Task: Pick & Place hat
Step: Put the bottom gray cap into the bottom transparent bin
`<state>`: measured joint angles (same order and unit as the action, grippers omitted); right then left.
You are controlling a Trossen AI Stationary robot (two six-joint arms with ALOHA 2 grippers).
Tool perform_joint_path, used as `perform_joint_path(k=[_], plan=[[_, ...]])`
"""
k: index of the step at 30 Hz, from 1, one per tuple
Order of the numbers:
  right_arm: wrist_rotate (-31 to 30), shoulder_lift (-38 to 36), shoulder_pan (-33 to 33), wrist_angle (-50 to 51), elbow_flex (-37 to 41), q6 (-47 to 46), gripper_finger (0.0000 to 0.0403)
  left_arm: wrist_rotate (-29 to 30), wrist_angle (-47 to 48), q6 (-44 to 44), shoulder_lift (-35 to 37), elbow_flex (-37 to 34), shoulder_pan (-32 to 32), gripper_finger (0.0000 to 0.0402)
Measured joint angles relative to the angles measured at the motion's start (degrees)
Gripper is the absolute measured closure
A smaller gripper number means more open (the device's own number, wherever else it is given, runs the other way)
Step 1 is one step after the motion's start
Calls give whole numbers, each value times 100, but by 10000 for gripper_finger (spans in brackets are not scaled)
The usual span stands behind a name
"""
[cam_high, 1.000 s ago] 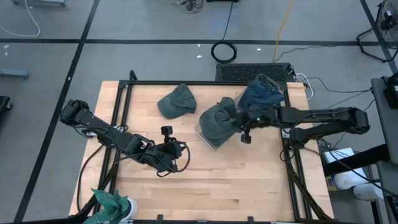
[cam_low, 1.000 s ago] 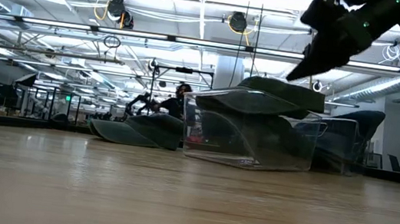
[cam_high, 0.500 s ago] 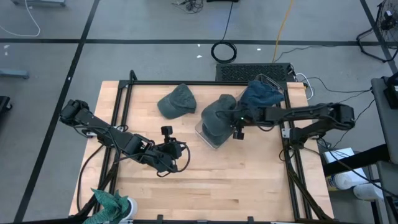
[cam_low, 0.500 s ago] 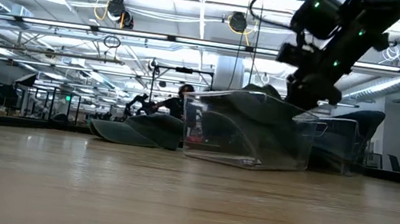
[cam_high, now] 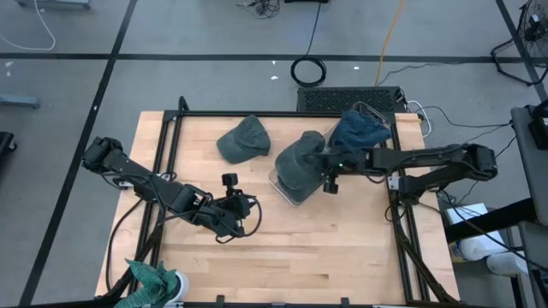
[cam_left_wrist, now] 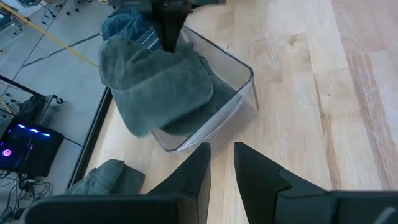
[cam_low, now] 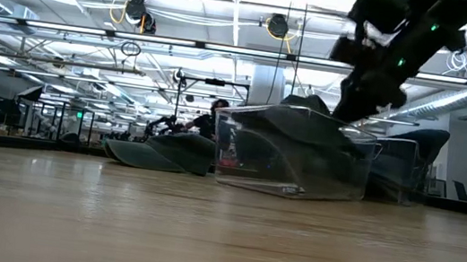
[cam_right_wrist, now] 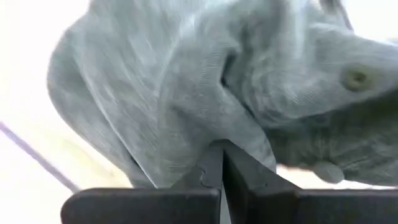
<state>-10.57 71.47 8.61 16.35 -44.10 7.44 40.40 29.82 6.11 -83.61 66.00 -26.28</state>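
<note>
A grey-green hat lies crumpled in a clear plastic container at the table's middle; the low view shows the hat behind the container wall. My right gripper is shut and stands over the hat's right side; the left wrist view shows the right gripper pointing down at the hat. My left gripper waits open over bare wood left of the container, its fingers empty. My right gripper comes from above and from the table's right, slanting down. Its shut fingertips meet a fold of the hat's crown on the side toward the right edge. No cloth shows between the fingers. The hat rests in the container.
A second green hat lies by its brim on the wood left of the container. A blue hat sits in another clear bin at the far right corner. A teal cloth lies at the near left corner. Bare wood spans the near half.
My right gripper moved toward the table's left and down onto the hat, then rose a little. The hat, which stuck up above the container's rim, has sunk lower into the container.
</note>
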Motion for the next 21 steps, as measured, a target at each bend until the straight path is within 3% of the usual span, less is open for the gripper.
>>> perform_joint_path(k=[6, 10, 17, 21], plan=[[-143, -709, -304, -187, -10, -37, 403, -9, -12, 26, 0, 0, 1, 321], [-297, -769, -377, 61, -524, 99, 403, -9, -43, 0, 0, 0, 0, 321], [-272, 120, -73, 1086, -1959, 123, 403, -6, -114, -107, 0, 0, 2, 321], [80, 833, 147, 1317, -2168, 125, 403, -5, -106, -107, 0, 0, 2, 321]])
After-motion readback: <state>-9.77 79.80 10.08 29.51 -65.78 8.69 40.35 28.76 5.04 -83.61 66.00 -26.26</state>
